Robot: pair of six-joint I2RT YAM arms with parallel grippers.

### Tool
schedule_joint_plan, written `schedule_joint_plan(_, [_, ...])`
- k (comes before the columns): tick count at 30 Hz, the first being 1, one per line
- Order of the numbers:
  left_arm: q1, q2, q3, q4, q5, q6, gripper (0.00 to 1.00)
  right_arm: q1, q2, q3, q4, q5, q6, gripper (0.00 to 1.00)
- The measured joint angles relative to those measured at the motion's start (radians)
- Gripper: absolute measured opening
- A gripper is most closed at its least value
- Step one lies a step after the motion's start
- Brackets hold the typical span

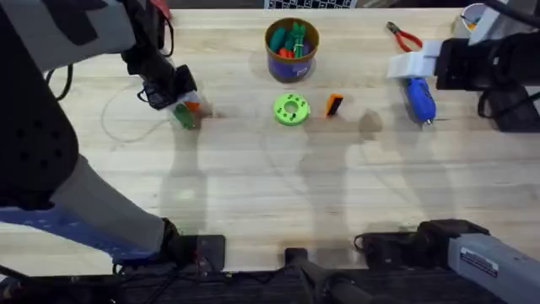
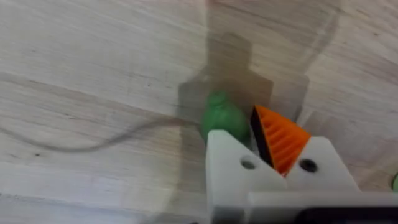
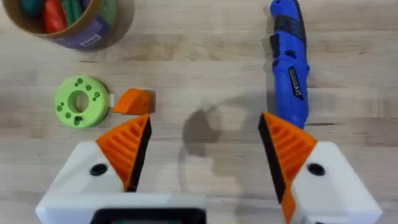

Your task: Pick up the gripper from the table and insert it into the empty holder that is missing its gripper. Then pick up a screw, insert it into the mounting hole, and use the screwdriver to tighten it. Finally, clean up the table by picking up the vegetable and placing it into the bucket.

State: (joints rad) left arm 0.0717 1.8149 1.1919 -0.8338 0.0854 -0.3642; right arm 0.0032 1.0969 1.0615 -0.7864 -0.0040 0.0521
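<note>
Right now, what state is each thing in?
Left gripper: shut, at the vegetable.
Right gripper: open, empty.
Holder: bare, no orange tip.
Gripper: loose on the table.
Vegetable: lying on the table.
Screwdriver: lying flat.
Bucket: upright, holding toys.
</note>
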Motion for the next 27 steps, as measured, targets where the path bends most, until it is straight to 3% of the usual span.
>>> schedule_joint_plan(9, [0.000, 0.000, 0.005, -0.026, -0.003, -0.003, 0.021, 0.000, 0.000, 0.000, 0.000, 0.000, 0.000, 0.994])
schedule_joint_plan(14, [-0.002, -0.026, 0.066, -0.054, -0.004, -0.003, 0.021, 0.000, 0.000, 0.000, 0.000, 0.000, 0.000, 0.994])
schedule_joint_plan(22, [-0.037, -0.284, 0.149, -0.109, -0.006, 0.001, 0.033, 0.000, 0.000, 0.000, 0.000, 0.000, 0.000, 0.994])
schedule_joint_plan(23, [-0.041, -0.313, 0.150, -0.125, -0.010, 0.004, 0.141, 0.000, 0.000, 0.000, 0.000, 0.000, 0.000, 0.994])
schedule_joint_plan(27, [-0.048, -0.410, 0.150, -0.200, -0.043, -0.005, 0.779, 0.000, 0.000, 0.000, 0.000, 0.000, 0.000, 0.994])
